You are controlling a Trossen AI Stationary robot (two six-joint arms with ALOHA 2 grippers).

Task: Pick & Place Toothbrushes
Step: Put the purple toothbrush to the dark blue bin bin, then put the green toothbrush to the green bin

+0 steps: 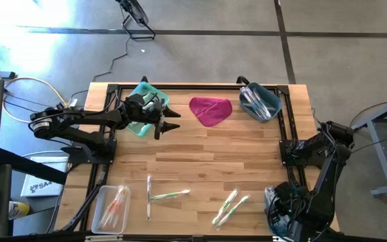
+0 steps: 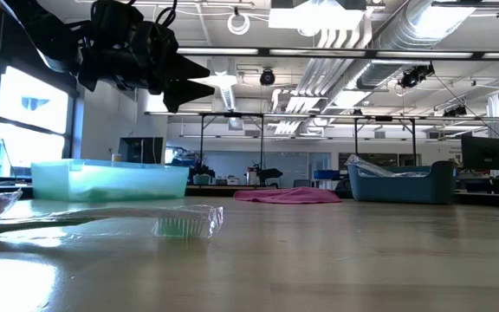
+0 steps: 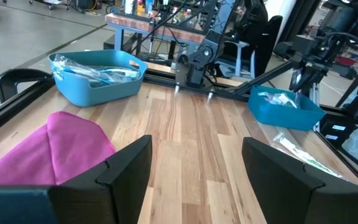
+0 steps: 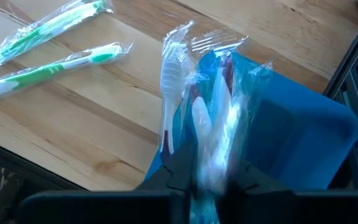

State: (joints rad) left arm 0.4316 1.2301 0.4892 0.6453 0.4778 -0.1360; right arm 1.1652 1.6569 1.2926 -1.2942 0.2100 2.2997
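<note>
- Wrapped toothbrushes (image 4: 213, 134) in crinkled clear film fill the right wrist view, pinched upright between the fingers of the right claw (image 4: 209, 180) over a blue plastic bin (image 4: 291, 140) at the table's near right corner.
- Judging by their look, these brushes are light and stiff, but the glossy wrap is slippery and bunches; a mid-handle pinch seems safer than loose film ends.
- More green-handled toothbrushes (image 1: 230, 205) lie scattered on the wooden table (image 1: 200, 154), another pair (image 1: 160, 195) just left of them, some touching or crossing, so one may drag its neighbour.
- Left claw (image 1: 170, 119) hovers with fingers spread wide above the far left, beside a teal plastic bin (image 1: 140, 128).
- Magenta cloth (image 1: 210, 111) sits mid-table at the far edge, near a second blue bin of wrapped brushes (image 1: 261, 101); a clear tray (image 1: 109, 208) holds more at the near left.
</note>
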